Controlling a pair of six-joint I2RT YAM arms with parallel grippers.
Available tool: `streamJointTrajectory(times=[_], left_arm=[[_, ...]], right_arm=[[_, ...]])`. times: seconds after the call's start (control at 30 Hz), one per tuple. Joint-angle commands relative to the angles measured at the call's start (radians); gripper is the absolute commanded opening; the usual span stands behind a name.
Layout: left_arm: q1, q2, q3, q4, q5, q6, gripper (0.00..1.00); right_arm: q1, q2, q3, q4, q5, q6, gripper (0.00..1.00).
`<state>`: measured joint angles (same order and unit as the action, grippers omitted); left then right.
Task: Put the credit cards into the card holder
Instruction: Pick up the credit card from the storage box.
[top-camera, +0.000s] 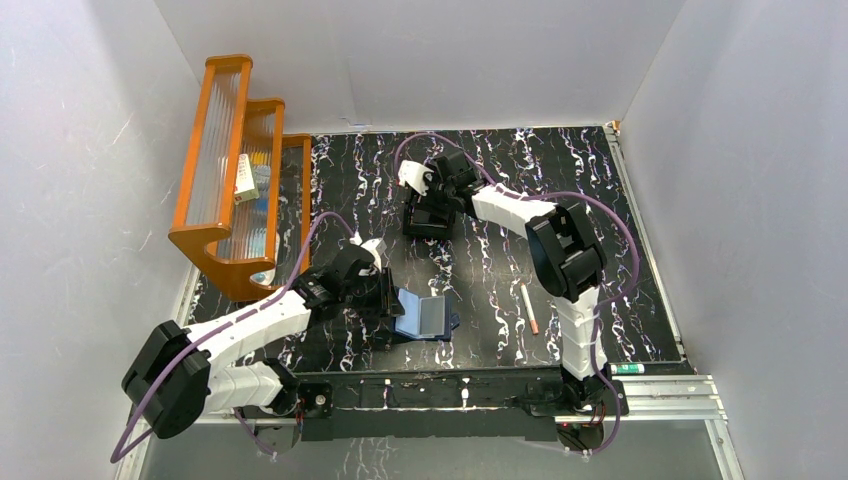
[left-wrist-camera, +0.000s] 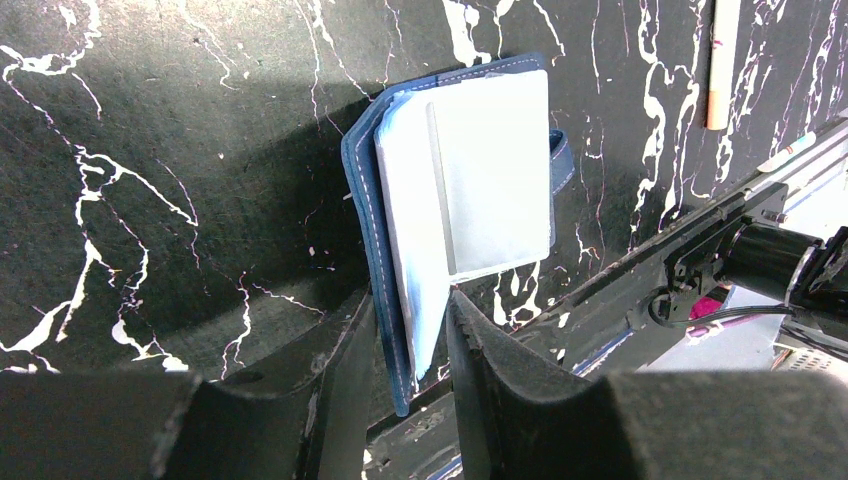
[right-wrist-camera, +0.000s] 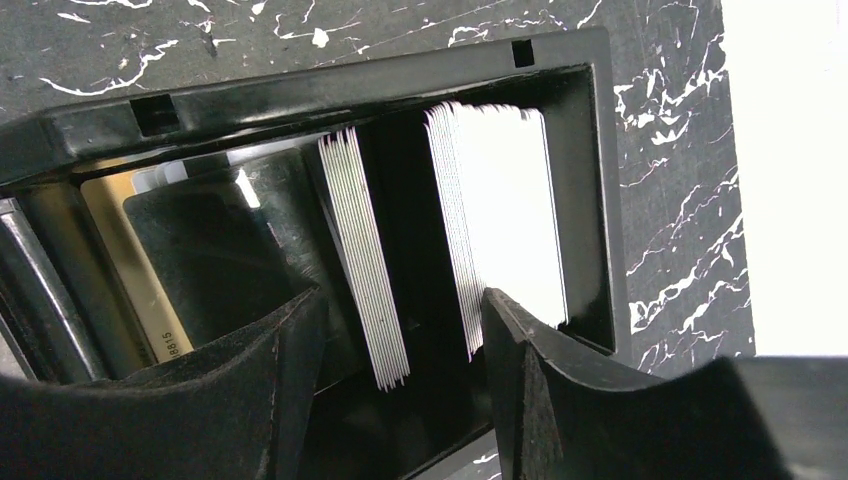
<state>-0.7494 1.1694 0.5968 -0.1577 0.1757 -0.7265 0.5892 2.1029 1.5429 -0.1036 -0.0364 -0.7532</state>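
The navy card holder (top-camera: 424, 316) lies open on the black marbled mat, its pale blue inside (left-wrist-camera: 480, 170) facing up. My left gripper (left-wrist-camera: 410, 350) is shut on the holder's near edge, with the navy cover and a pale inner flap pinched between the jaws. At the back, my right gripper (right-wrist-camera: 395, 340) stands open and reaches down into a black box (right-wrist-camera: 330, 95). Credit cards stand there on edge. A pale grey stack (right-wrist-camera: 365, 270) sits between the fingers, untouched. A white stack (right-wrist-camera: 500, 220) stands by the right fingertip. A tan-gold card (right-wrist-camera: 125, 270) leans at the left.
A thin pale stick with an orange tip (top-camera: 528, 308) lies right of the holder. An orange slatted rack (top-camera: 235, 170) stands at the left wall. A marker (top-camera: 628, 369) rests on the front rail, near the right arm's base. White walls enclose the mat.
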Motion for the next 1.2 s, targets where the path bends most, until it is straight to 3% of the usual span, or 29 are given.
streamJointTrajectory(times=[0.0, 0.2, 0.67, 1.17], left_arm=[[-0.004, -0.030, -0.003, -0.018, -0.002, -0.002, 0.31], [-0.004, -0.027, -0.008, -0.016, 0.001, -0.004, 0.31], [-0.004, -0.019, -0.012, -0.005, 0.008, -0.007, 0.31], [-0.004, -0.034, -0.025, -0.001, 0.010, -0.018, 0.31]], right_arm=[[-0.001, 0.023, 0.044, 0.063, 0.016, -0.030, 0.66], [-0.001, 0.064, 0.064, 0.118, 0.103, -0.061, 0.63], [-0.010, 0.067, 0.091, 0.145, 0.104, -0.071, 0.47], [-0.014, 0.026, 0.092, 0.181, 0.114, -0.051, 0.47]])
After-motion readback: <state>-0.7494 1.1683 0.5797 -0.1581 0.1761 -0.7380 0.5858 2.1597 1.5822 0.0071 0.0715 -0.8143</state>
